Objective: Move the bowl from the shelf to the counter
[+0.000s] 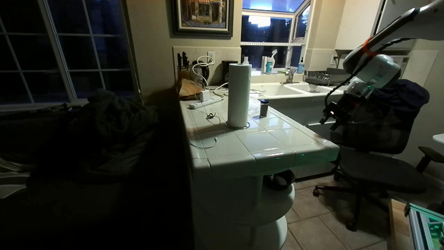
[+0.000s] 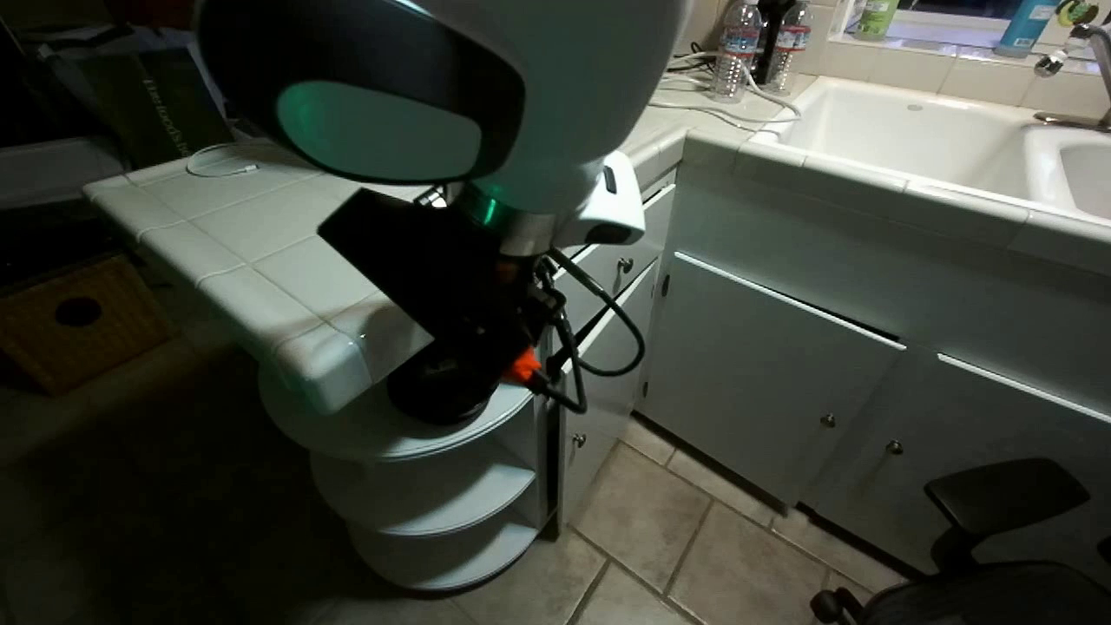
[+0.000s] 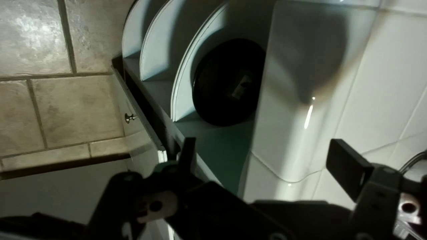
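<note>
The black bowl (image 1: 280, 180) sits on the top rounded shelf (image 1: 274, 206) under the end of the counter (image 1: 225, 149). The bowl (image 2: 438, 395) shows partly behind the dark gripper parts in an exterior view. In the wrist view the bowl (image 3: 230, 83) rests on the white shelf (image 3: 183, 100), beside the tiled counter edge (image 3: 293, 140). My gripper (image 1: 328, 124) is open and empty. In the wrist view its fingers (image 3: 262, 143) stand wide apart, one over the shelf side and one over the counter tiles.
A paper towel roll (image 1: 239, 95) and a small dark-lidded jar (image 1: 264, 108) stand on the counter. A thin cable (image 1: 204, 147) lies there too. An office chair (image 1: 378, 170) stands near the arm. Cabinet doors (image 2: 738, 391) adjoin the shelves.
</note>
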### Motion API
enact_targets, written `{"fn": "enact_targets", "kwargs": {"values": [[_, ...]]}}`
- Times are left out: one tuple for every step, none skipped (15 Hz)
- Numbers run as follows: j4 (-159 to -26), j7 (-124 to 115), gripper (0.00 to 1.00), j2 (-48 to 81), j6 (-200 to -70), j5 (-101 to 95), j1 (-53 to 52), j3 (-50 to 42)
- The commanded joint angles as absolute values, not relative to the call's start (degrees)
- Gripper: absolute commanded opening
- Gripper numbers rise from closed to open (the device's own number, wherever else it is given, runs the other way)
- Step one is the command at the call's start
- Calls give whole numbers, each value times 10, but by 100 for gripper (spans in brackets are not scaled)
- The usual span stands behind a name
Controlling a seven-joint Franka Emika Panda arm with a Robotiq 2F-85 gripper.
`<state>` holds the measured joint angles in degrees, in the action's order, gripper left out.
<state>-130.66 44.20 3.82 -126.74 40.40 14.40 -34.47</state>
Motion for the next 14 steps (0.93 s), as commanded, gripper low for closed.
{"fn": "enact_targets", "kwargs": {"values": [[-1253, 475, 100, 119, -1260, 441, 207, -300], [-1242, 479, 100, 135, -1257, 445, 225, -289], [-1234, 485, 100, 147, -1254, 446, 242, -277], [-1225, 488, 100, 161, -1249, 450, 258, -264], [-1254, 466, 100, 121, -1270, 421, 253, -260], [-1247, 470, 100, 135, -1269, 425, 264, -253], [-1242, 473, 100, 144, -1269, 426, 270, -249], [-1238, 474, 100, 149, -1269, 427, 273, -246], [-1236, 474, 100, 152, -1269, 427, 274, -245], [-1234, 474, 100, 152, -1269, 427, 274, -245], [-1233, 474, 100, 152, -1268, 428, 274, -244], [-1233, 474, 100, 152, -1268, 428, 274, -244], [-1232, 474, 100, 152, -1268, 428, 274, -244], [-1232, 474, 100, 152, -1268, 428, 274, -244]]}}
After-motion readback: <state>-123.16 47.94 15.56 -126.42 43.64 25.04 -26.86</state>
